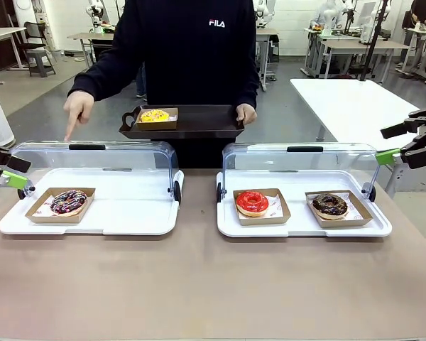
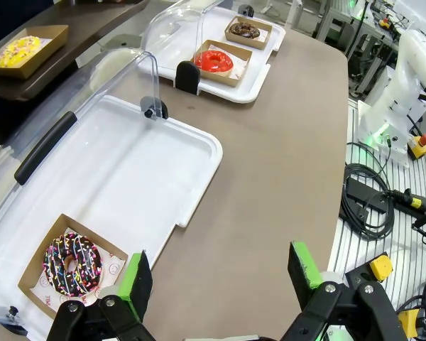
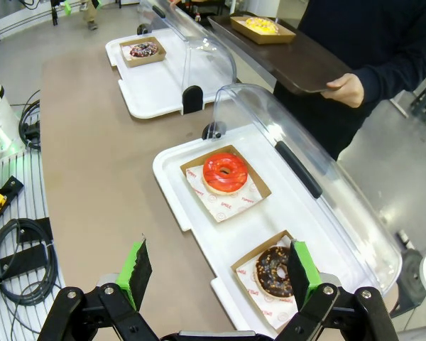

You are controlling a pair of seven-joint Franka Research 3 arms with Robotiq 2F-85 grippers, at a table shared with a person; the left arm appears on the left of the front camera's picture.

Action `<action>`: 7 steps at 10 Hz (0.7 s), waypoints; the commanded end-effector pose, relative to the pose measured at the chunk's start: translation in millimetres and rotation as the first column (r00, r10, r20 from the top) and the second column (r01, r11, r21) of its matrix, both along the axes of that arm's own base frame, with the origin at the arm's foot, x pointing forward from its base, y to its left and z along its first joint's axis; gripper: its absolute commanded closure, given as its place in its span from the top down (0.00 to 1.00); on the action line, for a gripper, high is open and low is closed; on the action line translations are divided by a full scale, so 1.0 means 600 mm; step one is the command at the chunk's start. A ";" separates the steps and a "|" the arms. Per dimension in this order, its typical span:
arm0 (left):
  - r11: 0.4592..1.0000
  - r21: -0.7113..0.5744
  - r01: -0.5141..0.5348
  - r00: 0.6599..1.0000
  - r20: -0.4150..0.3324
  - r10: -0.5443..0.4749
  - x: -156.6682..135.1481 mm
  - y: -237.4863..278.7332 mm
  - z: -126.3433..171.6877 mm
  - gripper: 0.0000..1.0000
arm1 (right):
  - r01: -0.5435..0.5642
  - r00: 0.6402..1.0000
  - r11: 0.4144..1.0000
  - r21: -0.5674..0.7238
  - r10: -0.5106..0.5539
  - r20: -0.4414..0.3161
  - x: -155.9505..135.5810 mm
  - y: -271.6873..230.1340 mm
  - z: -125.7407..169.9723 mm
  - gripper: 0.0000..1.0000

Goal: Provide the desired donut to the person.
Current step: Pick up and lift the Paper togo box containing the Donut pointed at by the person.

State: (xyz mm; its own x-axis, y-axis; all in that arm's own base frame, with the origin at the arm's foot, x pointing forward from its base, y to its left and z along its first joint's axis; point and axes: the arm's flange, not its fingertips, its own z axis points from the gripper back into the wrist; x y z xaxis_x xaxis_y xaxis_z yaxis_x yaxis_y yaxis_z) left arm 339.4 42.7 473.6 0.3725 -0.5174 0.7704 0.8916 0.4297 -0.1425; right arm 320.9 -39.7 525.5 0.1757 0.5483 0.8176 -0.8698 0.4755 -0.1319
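**Item 1.** Flat brown tabletop [image 1: 199, 284], lower half of the front view. It carries two display cases side by side, standing apart.

**Item 2.** Left case: white rectangular plastic tray [image 1: 138, 209] with a clear domed plastic lid [image 1: 128, 158] raised along its far edge.
- Contents: one chocolate-iced ring donut with coloured sprinkles [image 1: 69, 202], in an open brown cardboard box at the tray's left end, lower left of the frame.

**Item 3.** Right case: second white plastic tray [image 1: 298, 186] with a second clear lid [image 1: 298, 160], likewise raised.
- Contents: red-glazed ring donut [image 1: 253, 202] to the left and dark chocolate ring donut [image 1: 330, 205] to the right. Each sits in its own cardboard box, and the two are apart.

**Item 4.** Person in a dark long-sleeved sweatshirt [image 1: 192, 50], top centre, behind the cases.
- Pointing hand [image 1: 77, 106], upper left: index finger aimed straight down at the left case, over the end that holds the sprinkled donut.
- Other hand [image 1: 246, 114]: grips a dark brown rectangular serving tray [image 1: 202, 121], held level.
- On that tray's left end: a yellow-iced donut [image 1: 155, 115] in a cardboard box.

**Item 5.** Left pincer [image 2: 220, 273]: black fingers with green pads, spread wide, nothing between them. It sits at the left edge of the front view, close by the left case's end. In its wrist view the sprinkled donut lies at lower left, just beside one finger.

**Item 6.** Right pincer [image 3: 216, 273]: spread wide and empty, at the right edge of the front view beside the second lid. In its wrist view the dark chocolate donut lies near one pad.
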 end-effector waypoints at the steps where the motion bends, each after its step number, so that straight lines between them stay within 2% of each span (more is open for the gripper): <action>1: 1.000 -0.017 0.003 1.000 0.003 -0.002 0.001 0.000 -0.002 1.00 | -0.011 1.000 1.000 0.022 0.011 0.005 0.004 0.003 -0.001 1.00; 7: 1.000 -0.017 0.003 1.000 0.003 -0.002 0.001 0.000 -0.002 1.00 | -0.011 1.000 1.000 0.022 0.011 0.005 0.004 0.003 -0.001 1.00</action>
